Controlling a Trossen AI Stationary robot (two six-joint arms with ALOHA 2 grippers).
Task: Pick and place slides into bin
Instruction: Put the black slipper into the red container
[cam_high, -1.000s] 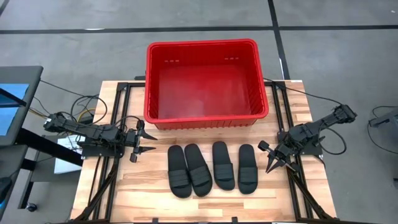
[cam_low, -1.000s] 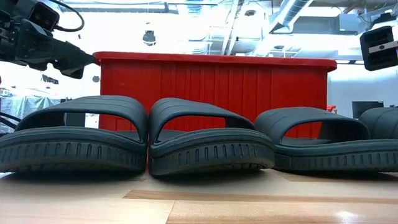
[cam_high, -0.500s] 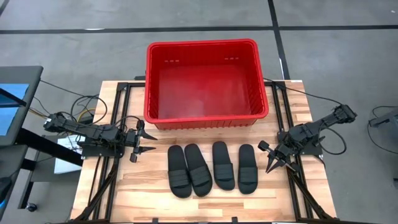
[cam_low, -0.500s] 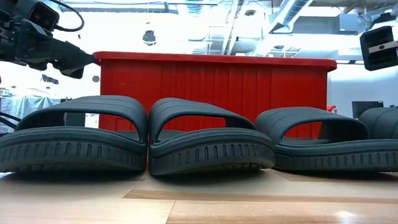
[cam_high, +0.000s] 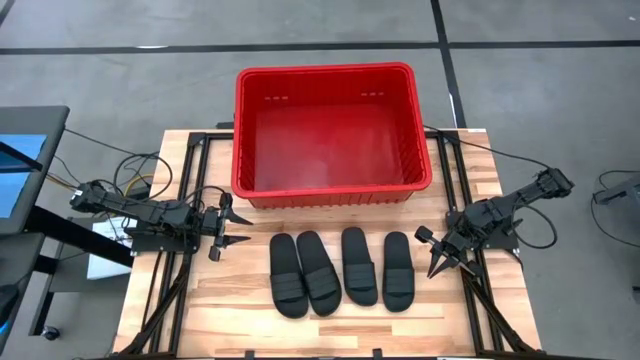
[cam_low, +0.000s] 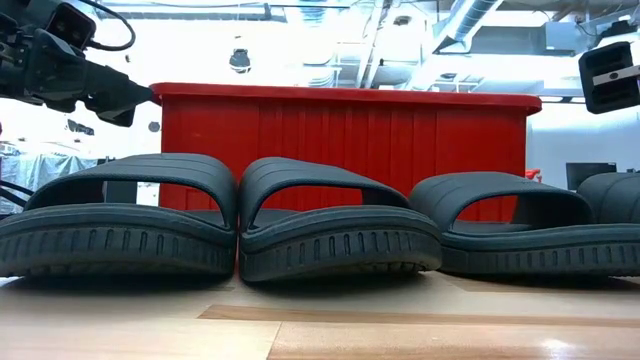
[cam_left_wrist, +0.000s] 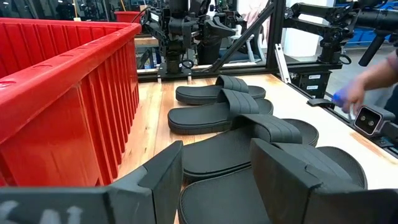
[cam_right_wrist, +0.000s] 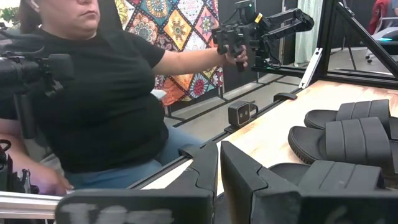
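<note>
Four black slides (cam_high: 288, 273) (cam_high: 318, 271) (cam_high: 358, 265) (cam_high: 398, 270) lie side by side, soles down, on the wooden table in front of the red bin (cam_high: 325, 190). They also show in the low view (cam_low: 330, 225) and the left wrist view (cam_left_wrist: 249, 134). My left gripper (cam_high: 240, 229) hovers left of the slides, open and empty, its fingers pointing at them (cam_left_wrist: 216, 149). My right gripper (cam_high: 428, 252) hovers right of the slides, its fingers all but together (cam_right_wrist: 219, 152), holding nothing.
The bin stands at the table's far middle, and nothing shows inside it. Black frame rails (cam_high: 180, 200) (cam_high: 470, 290) run along both table sides. A seated person (cam_right_wrist: 106, 93) is beyond the table's near side, and a hand (cam_left_wrist: 364, 87) moves there.
</note>
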